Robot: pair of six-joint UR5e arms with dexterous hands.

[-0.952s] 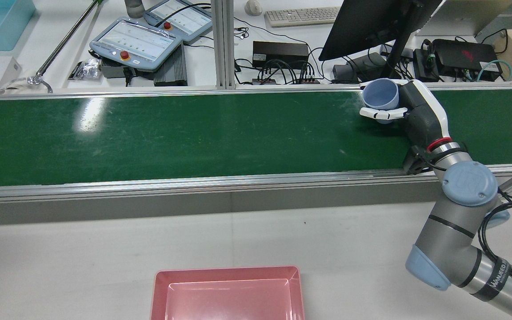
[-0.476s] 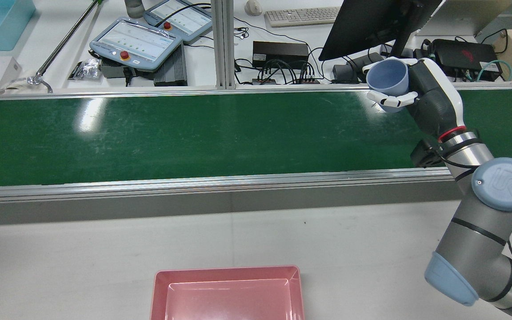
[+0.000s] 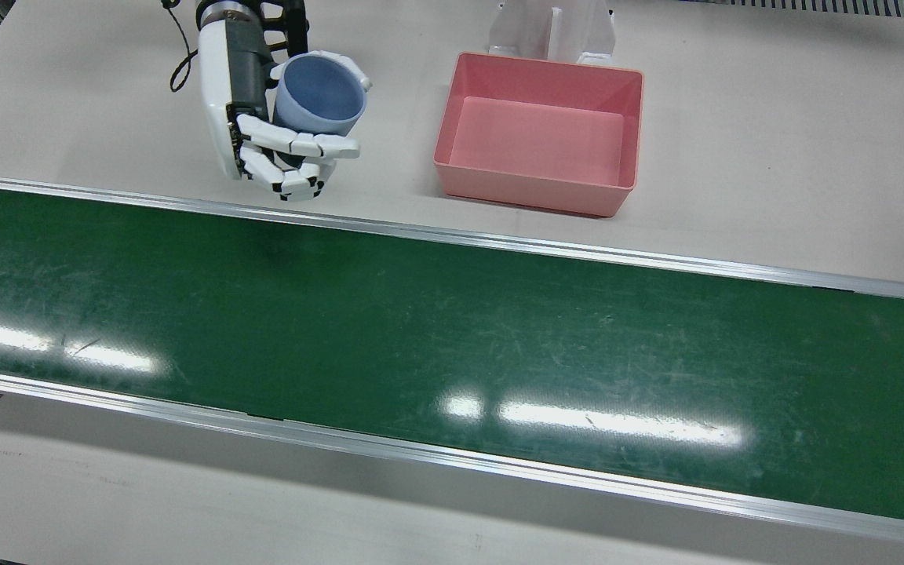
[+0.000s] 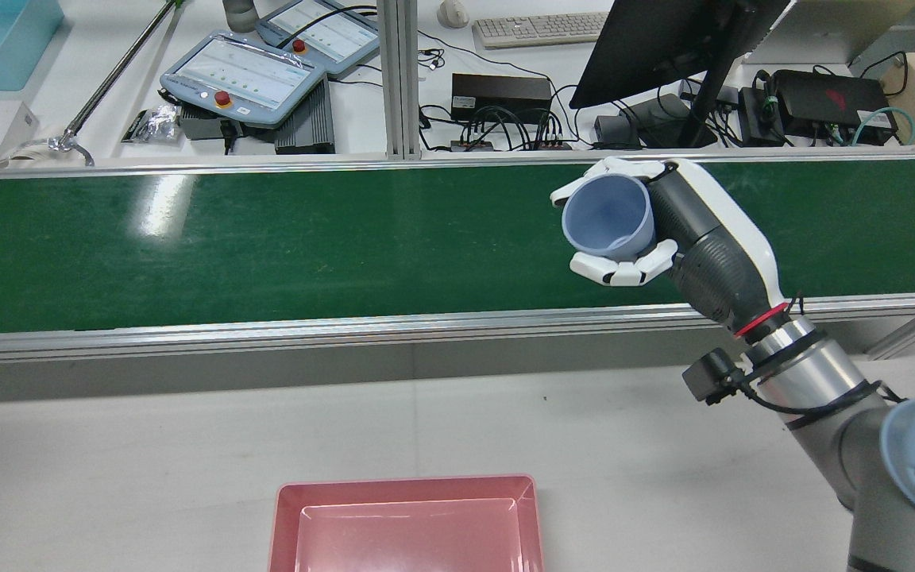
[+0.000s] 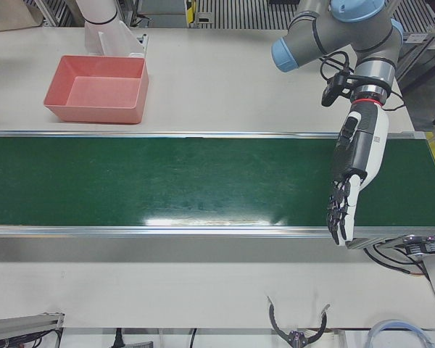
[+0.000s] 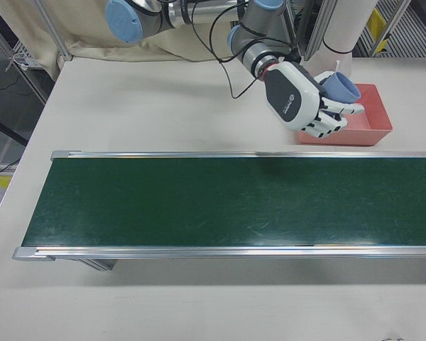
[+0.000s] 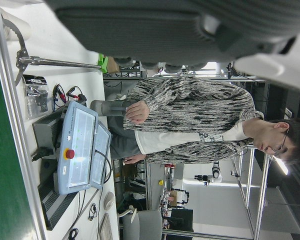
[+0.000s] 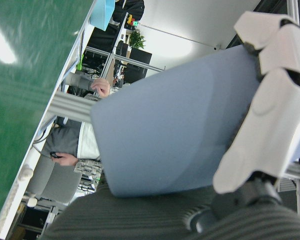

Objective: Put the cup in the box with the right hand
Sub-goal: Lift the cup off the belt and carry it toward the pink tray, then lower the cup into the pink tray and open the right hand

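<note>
My right hand (image 3: 252, 118) is shut on a pale blue cup (image 3: 318, 90), carried in the air with its mouth tilted sideways. In the front view the cup hangs left of the pink box (image 3: 534, 184), apart from it. The rear view has the cup (image 4: 608, 216) and right hand (image 4: 696, 234) against the belt's middle, with the box (image 4: 406, 486) empty at the bottom. The right hand view is filled by the cup (image 8: 180, 130) under white fingers (image 8: 270, 125). My left hand (image 5: 355, 163) hangs open over the belt's end, fingers straight.
A green conveyor belt (image 3: 452, 329) with metal rails crosses the table. Behind it stand teach pendants (image 4: 243, 75), a monitor (image 4: 664, 40) and cables. A person (image 7: 190, 120) stands beyond the belt. White table (image 3: 774, 141) surrounds the box.
My right hand has carried the cup from the belt's far edge back toward the robot's side and leftward in the rear view, tilting the cup's mouth further over.
</note>
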